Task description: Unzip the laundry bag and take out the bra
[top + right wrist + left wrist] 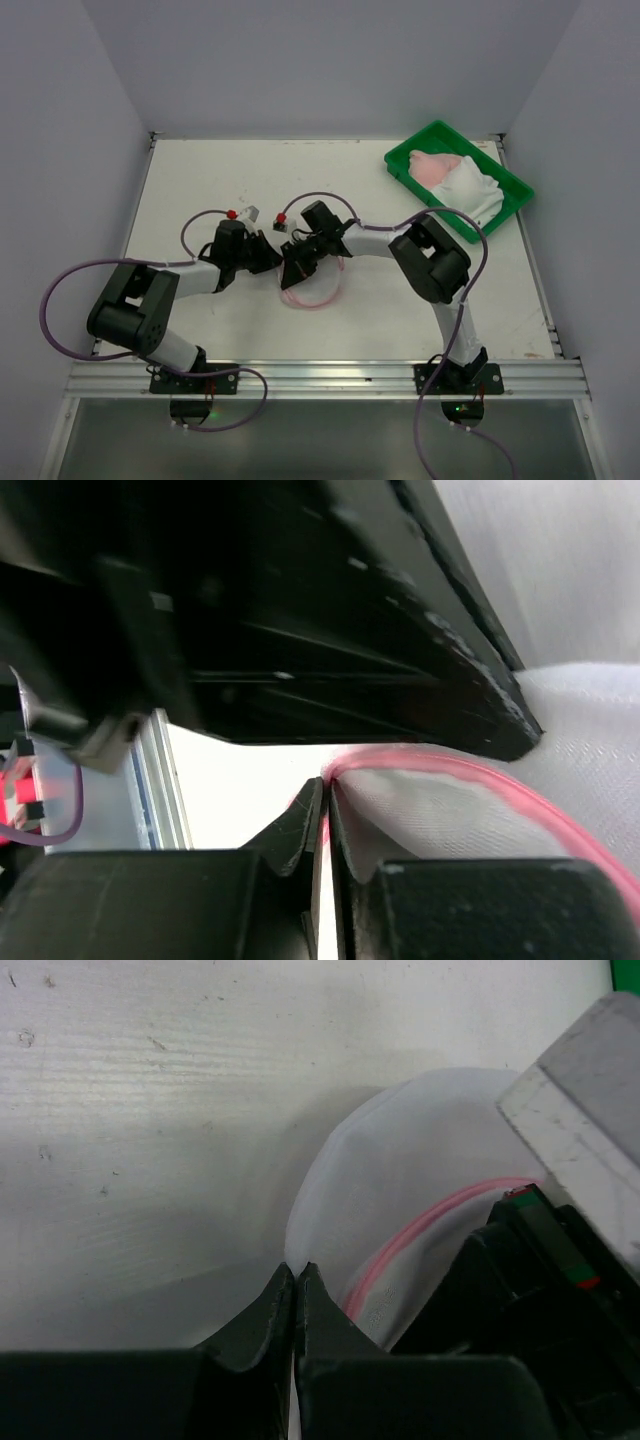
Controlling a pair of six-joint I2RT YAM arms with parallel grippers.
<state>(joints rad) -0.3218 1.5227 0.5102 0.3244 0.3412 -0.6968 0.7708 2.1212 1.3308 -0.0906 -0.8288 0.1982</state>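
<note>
The laundry bag [318, 291], white mesh with pink zip trim, lies at the table's middle, mostly under both grippers. My left gripper [272, 258] reaches it from the left. In the left wrist view it [296, 1266] is shut on a fold of the bag's white mesh [420, 1170], beside the pink trim [430, 1222]. My right gripper [298, 268] comes from the right. In the right wrist view it [326, 780] is shut on the pink zip trim [470, 772] at the edge of the mesh [560, 730]. I cannot make out a bra inside the bag.
A green plastic tray [408, 156] at the back right holds pink and white cloth [455, 178]. The two grippers are nearly touching: the right arm's body [580, 1110] fills the right of the left wrist view. Cables loop over the table near both arms.
</note>
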